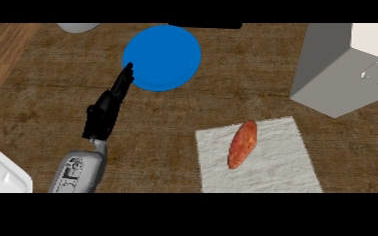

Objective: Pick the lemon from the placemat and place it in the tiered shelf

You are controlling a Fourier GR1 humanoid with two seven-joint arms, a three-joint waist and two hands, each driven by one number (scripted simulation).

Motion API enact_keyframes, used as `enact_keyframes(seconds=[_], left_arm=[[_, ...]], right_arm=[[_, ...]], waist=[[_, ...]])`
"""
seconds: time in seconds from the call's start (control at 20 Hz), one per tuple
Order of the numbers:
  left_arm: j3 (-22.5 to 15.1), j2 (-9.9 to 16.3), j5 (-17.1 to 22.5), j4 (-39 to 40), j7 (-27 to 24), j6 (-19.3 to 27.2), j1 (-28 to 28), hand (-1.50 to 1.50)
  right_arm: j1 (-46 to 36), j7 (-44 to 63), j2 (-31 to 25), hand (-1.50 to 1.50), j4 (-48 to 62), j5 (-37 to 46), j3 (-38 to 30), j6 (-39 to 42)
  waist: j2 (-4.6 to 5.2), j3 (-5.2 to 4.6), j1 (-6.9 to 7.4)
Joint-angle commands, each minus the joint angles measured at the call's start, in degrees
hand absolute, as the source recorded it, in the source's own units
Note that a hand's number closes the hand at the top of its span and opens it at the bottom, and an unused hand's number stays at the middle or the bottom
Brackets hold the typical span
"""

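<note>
Orange-red and elongated, the only item I see on the white placemat (258,155) looks more like a sweet potato (243,144) than a lemon. Left hand (105,112) hovers with straight fingers, tips at the blue plate (162,57). Grey tiered shelf (332,70) stands right, nothing between it and the placemat.

grey shelf (336,70) cut off at right edge, white object (11,176) cropped lower left
</note>
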Motion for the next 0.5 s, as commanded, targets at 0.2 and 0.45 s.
enact_keyframes(seconds=[0.2, 0.45], left_arm=[[0.98, 1.85, 1.01, -1.37, 0.28, -1.71, 1.37, 0.00], [-0.46, 0.42, 0.63, -1.41, 0.44, -1.61, 0.31, 0.00]], right_arm=[[-4.47, 7.08, -2.51, -1.50, 4.09, -5.98, -6.11, 8.82], [-10.36, 20.38, -9.03, -1.50, 9.15, -11.36, -11.80, 8.22]], waist=[[-0.23, -0.01, 0.28], [0.32, 0.03, 1.17]])
